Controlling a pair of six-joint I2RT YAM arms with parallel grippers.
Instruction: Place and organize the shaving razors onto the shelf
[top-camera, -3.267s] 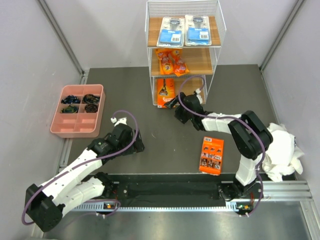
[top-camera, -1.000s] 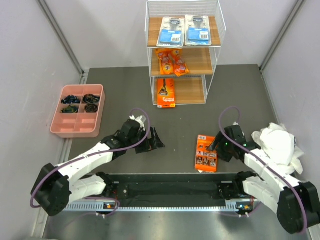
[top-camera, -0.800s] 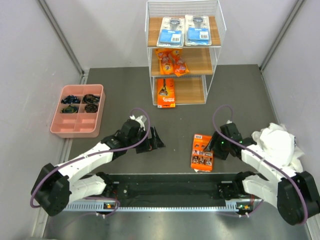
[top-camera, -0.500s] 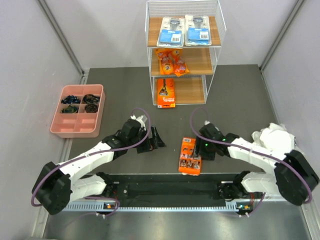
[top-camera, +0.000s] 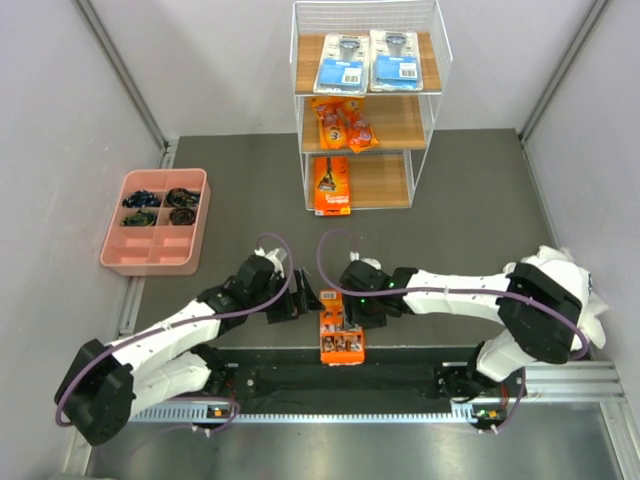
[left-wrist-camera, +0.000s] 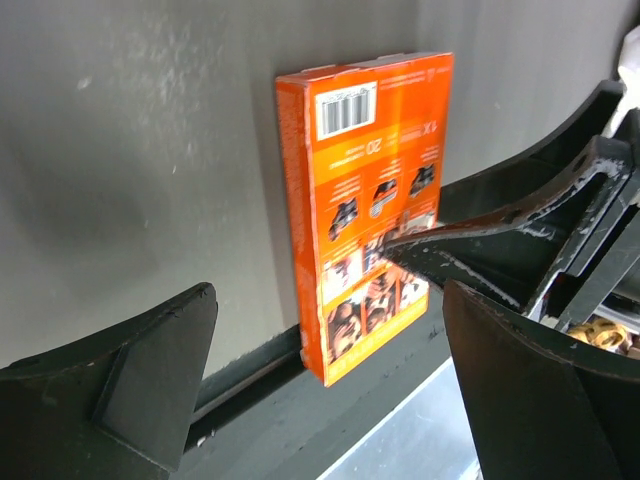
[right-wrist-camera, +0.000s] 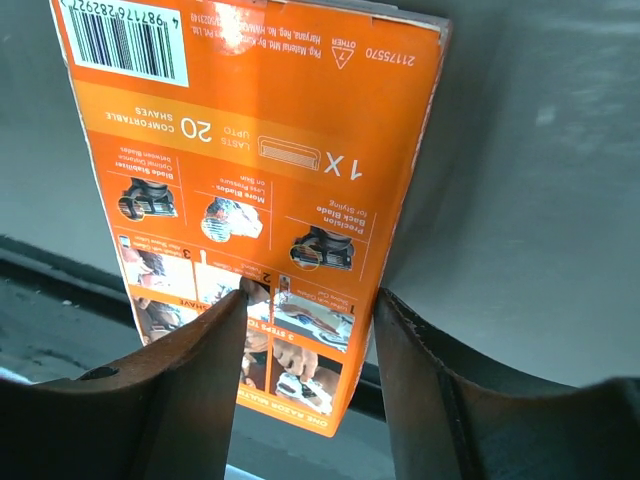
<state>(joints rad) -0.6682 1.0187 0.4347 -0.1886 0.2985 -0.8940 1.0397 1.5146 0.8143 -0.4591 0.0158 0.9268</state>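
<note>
The orange card (top-camera: 340, 337) lies flat at the table's near edge, its near end sticking out over the black rail. My right gripper (top-camera: 353, 312) is over it with jaws apart: in the right wrist view (right-wrist-camera: 310, 310) one finger rests on the card's face (right-wrist-camera: 250, 170) and the other stands at its right edge. My left gripper (top-camera: 300, 300) is open and empty just left of the card (left-wrist-camera: 365, 200). The shelf (top-camera: 420, 110) holds two blue blister cards (top-camera: 343, 62) on top, two orange pouches (top-camera: 343, 125) in the middle and the long orange-black box (top-camera: 332, 186) at the bottom.
A pink compartment tray (top-camera: 150, 258) with small dark items stands at the left. A white cloth bundle (top-camera: 560, 290) lies at the right edge. The black rail (top-camera: 420, 375) runs along the table's near edge under the card.
My right gripper has slid the orange card leftwards from the right side to the near edge at the middle. My left gripper has shifted slightly towards it.
</note>
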